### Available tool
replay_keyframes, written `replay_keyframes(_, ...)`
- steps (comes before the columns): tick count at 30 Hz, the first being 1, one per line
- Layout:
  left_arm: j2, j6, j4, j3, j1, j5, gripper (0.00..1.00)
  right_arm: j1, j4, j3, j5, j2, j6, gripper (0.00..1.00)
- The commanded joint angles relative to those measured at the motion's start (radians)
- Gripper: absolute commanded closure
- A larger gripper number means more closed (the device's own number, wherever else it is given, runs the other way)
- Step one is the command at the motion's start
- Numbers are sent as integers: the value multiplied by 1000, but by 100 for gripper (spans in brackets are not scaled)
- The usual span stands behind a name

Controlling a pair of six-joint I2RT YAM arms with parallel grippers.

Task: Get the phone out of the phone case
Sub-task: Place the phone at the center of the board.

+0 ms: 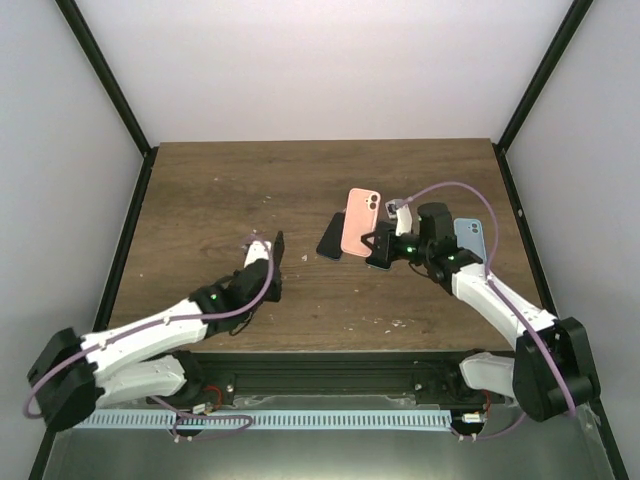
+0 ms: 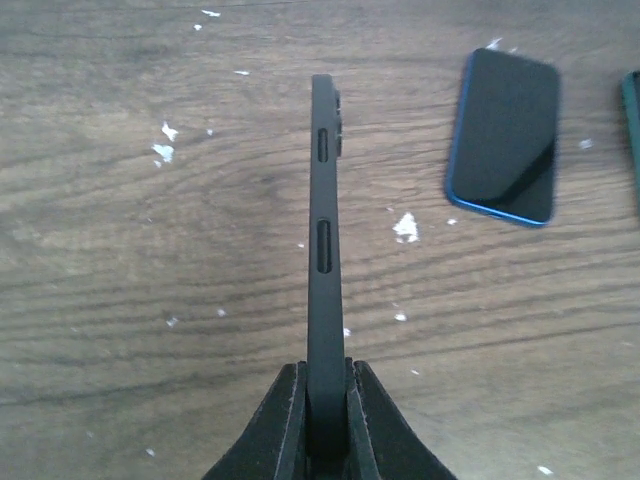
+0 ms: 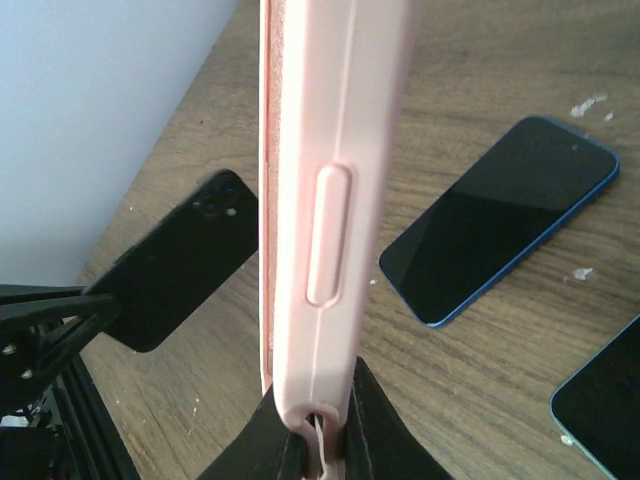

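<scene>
The left gripper (image 2: 326,385) is clamping a black case (image 2: 324,230) at lower centre. The right gripper (image 3: 318,410) is pinching a pink case (image 3: 335,180) edge-on.

Left arm (image 1: 150,335) low, stretched from the table's near-left corner toward its middle. Left gripper (image 1: 272,258) has its fingers clamped tight on one end of a black phone case (image 2: 323,250), held edge-on. Right arm (image 1: 495,300) elbows up from the near-right corner and reaches in toward centre. Right gripper (image 1: 378,245) is pinched closed on the end of a pink phone case (image 3: 335,200), held above the table.
</scene>
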Motion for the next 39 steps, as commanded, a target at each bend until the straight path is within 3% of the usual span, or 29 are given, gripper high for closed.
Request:
replay_keyframes(1,170,119,-24,161,-4,-150,100,-20,42,4,-2,-27,-34,99)
replay_keyframes(6,361,282,-87,325,-66,-364,100,-74,13,38,-161,1,-33,99)
replay_keyframes(9,481,352,-147,411,-85,-444,100,-96,9,42,-161,10,-36,99)
replay_keyframes(15,648,530,-46,430,-94,-496,100,-121,-11,60,-93,-1,-57,99)
replay_keyframes(18,715,740,92,401,-99,-557,100,-147,-2,54,-45,-33,-67,99)
replay_keyframes(20,765,803,107,419,-87,-610,100,-168,22,29,-18,-71,-67,99)
replay_keyframes(25,817,905,242,395,-72,-542,100,-184,35,20,-65,-83,-69,99)
replay_keyframes(37,947,967,281,423,-16,-498,100,-198,27,30,-37,-92,-104,99)
replay_keyframes(39,967,938,247,437,-18,-496,89,-200,25,31,-37,-93,-105,99)
